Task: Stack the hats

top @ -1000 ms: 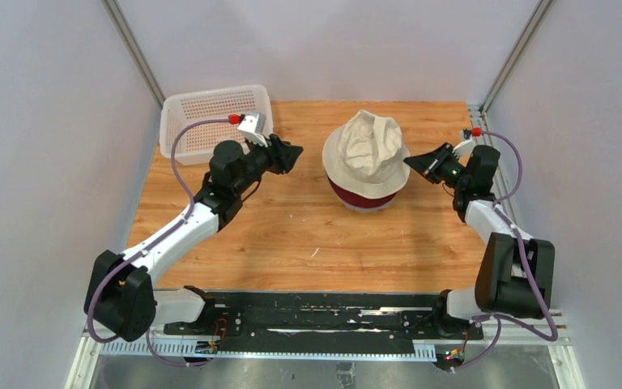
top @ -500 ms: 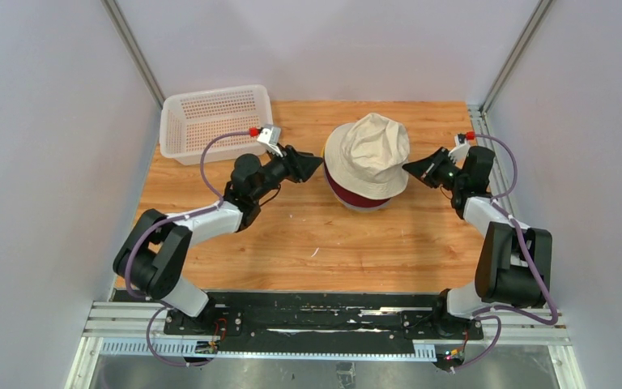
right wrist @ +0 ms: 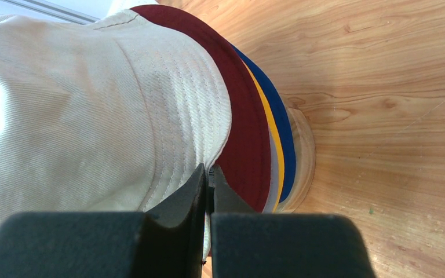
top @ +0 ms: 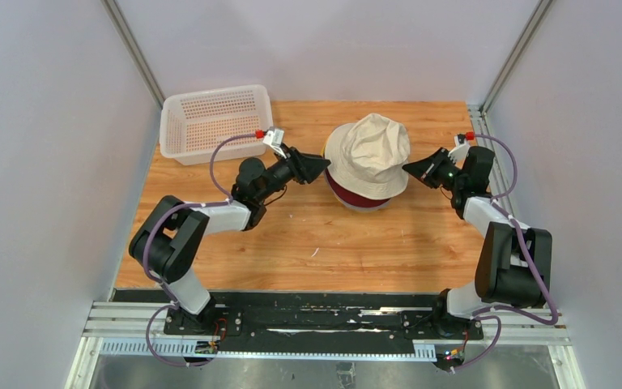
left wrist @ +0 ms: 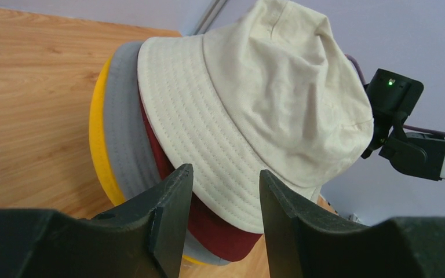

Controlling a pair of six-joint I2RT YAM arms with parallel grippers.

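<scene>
Back-middle of the table point(top: 291, 243) is where the whole pile sits, on the round wooden stand point(right wrist: 304, 152), of which only a sliver pokes out at the bottom in the right wrist view. Beige hat point(top: 368, 152) is on top, crown rumpled and leaning a bit. Under it I can see brims peeking out in layers: the dark red hat point(right wrist: 246, 127) right beneath, then the grey hat point(left wrist: 124, 133), the yellow hat point(left wrist: 98, 145), and the navy hat point(right wrist: 279, 139) lowest, closest to the stand. From above only the beige one and a crescent of dark red really show.

On my end, the right gripper point(right wrist: 210, 171) has its fingers pressed together with the edge of the beige brim pinched between them, on the right side of the stack. The left gripper point(left wrist: 225, 174) is on the opposite side, jaws apart, tips right up at the left brims, the beige brim showing through the gap in its camera. Can't tell if it's actually touching fabric, so I won't call it.

White perforated basket point(top: 210, 91) is off in the back-left corner, well apart from the hats, behind the left arm.
</scene>
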